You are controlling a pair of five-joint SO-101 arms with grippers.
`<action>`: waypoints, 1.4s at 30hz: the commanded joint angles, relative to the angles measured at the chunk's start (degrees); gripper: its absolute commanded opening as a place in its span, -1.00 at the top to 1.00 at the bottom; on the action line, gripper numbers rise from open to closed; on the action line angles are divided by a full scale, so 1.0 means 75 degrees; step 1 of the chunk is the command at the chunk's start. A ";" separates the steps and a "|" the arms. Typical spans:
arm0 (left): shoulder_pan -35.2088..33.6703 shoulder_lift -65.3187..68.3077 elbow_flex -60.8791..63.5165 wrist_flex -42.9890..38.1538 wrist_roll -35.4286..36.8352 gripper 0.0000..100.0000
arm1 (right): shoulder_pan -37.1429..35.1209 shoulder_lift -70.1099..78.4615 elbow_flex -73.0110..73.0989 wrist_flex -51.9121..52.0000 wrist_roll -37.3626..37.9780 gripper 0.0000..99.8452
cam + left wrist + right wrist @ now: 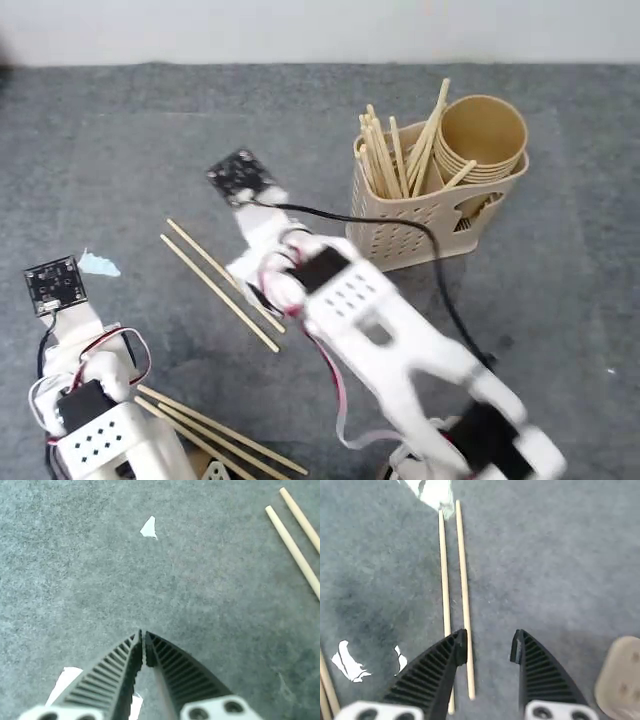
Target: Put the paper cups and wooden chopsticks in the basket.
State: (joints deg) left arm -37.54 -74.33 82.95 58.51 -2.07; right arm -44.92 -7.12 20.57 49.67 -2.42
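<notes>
The beige slotted basket (400, 235) stands on the grey table (120, 150), and everything here is placed from it. A nested stack of paper cups (490, 130) sits inside its right part. A bundle of wooden chopsticks (385, 155) stands upright and leaning in its left part, and a few sticks slant across towards the cups. A loose pair of chopsticks (220, 285) lies flat on the table, left of the basket and well apart from it, the two sticks side by side and nearly parallel. The right arm (400, 350) reaches in from the near side, left of the basket. Its jaws hang partly open and empty over the near end of that pair (464, 595). One stick runs along the inner edge of one jaw and the other passes beneath that jaw; whether either touches cannot be told. Several more chopsticks (220, 435) lie farther from the basket, beside the base of the left arm (90, 400). The left arm's jaws are pressed together with nothing between them, over bare table. A white paper scrap (149, 527) lies beyond their tips, and two chopsticks (292, 547) lie off to one side.
</notes>
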 commanded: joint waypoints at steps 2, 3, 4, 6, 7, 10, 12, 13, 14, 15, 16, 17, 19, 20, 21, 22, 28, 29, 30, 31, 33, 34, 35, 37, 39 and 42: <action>-0.0012 -0.0094 -0.0100 -0.0176 -0.0012 0.97 | -0.0229 0.1858 -0.1899 0.0018 -0.0059 0.70; -0.0023 -0.0094 -0.0100 -0.0234 -0.0012 0.97 | -0.0287 0.2268 -0.2251 0.0018 -0.0047 0.70; -0.0035 -0.0094 -0.0100 -0.0270 -0.0012 0.97 | -0.0334 0.2667 -0.2602 0.0029 -0.0047 0.70; -0.0035 -0.0094 -0.0100 -0.0270 -0.0012 0.97 | -0.0463 0.3405 -0.3259 0.0029 0.0117 0.70; -0.0035 -0.0094 -0.0088 -0.0270 -0.0012 0.97 | -0.0522 0.3745 -0.3563 0.0029 0.0223 0.70; -0.0023 -0.0094 -0.0088 -0.0270 -0.0012 0.97 | -0.0662 0.4589 -0.4372 0.0100 0.0328 0.70; -0.0012 -0.0094 -0.0088 -0.0270 -0.0012 0.97 | -0.0756 0.5070 -0.5064 0.0533 0.0328 0.68; -0.0012 -0.0094 -0.0088 -0.0270 -0.0012 0.97 | -0.0779 0.5281 -0.5404 0.0850 0.0293 0.64; -0.0012 -0.0094 -0.0088 -0.0270 -0.0012 0.97 | -0.0815 0.5468 -0.5732 0.1178 0.0270 0.59; -0.0012 -0.0094 -0.0088 -0.0270 -0.0012 0.97 | -0.0826 0.5644 -0.6095 0.1495 0.0270 0.54; -0.0012 -0.0094 -0.0088 -0.0270 -0.0012 0.97 | -0.0838 0.5820 -0.6412 0.1752 0.0258 0.49; -0.0012 -0.0094 -0.0088 -0.0270 -0.0012 0.97 | -0.0838 0.5996 -0.6716 0.1963 0.0258 0.47; -0.0012 -0.0094 -0.0088 -0.0270 -0.0012 0.97 | -0.0826 0.6359 -0.7209 0.2186 0.0258 0.48; -0.0012 -0.0094 -0.0088 -0.0270 -0.0012 0.97 | -0.0815 0.6535 -0.7396 0.2221 0.0258 0.49; -0.0012 -0.0094 -0.0088 -0.0270 -0.0012 0.97 | -0.0815 0.6722 -0.7537 0.2233 0.0258 0.50; -0.0012 -0.0094 -0.0088 -0.0270 -0.0012 0.97 | -0.0826 0.6863 -0.7607 0.2198 0.0258 0.51; -0.0012 -0.0094 -0.0088 -0.0270 -0.0012 0.97 | -0.0944 0.7648 -0.8147 0.2174 0.0258 0.59; -0.0012 -0.0094 -0.0088 -0.0270 -0.0012 0.97 | -0.0955 0.7754 -0.8287 0.2221 0.0270 0.63; -0.0012 -0.0094 -0.0088 -0.0270 -0.0012 0.97 | -0.0955 0.7848 -0.8381 0.2245 0.0293 0.69; -0.0012 -0.0094 -0.0088 -0.0270 -0.0012 0.97 | -0.0955 0.7930 -0.8463 0.2245 0.0305 0.76; -0.0012 -0.0094 -0.0088 -0.0270 -0.0012 0.97 | -0.0932 0.8070 -0.8568 0.2245 0.0316 0.93; -0.0012 -0.0094 -0.0088 -0.0270 -0.0012 0.97 | -0.0920 0.8105 -0.8568 0.2221 0.0316 1.00; -0.0012 -0.0094 -0.0088 -0.0270 -0.0012 0.97 | -0.0920 0.8129 -0.8568 0.2245 0.0328 0.98; -0.0012 -0.0094 -0.0088 -0.0270 -0.0012 0.97 | -0.0920 0.8176 -0.8557 0.2350 0.0328 0.98; -0.0012 -0.0094 -0.0088 -0.0270 -0.0012 0.97 | -0.0897 0.8188 -0.8557 0.2467 0.0328 0.98; -0.0012 -0.0094 -0.0088 -0.0270 -0.0012 0.97 | -0.0826 0.8117 -0.8568 0.2643 0.0328 0.98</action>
State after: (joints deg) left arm -37.54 -74.33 82.95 57.71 -2.07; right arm -50.99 54.15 -42.73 67.43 -0.57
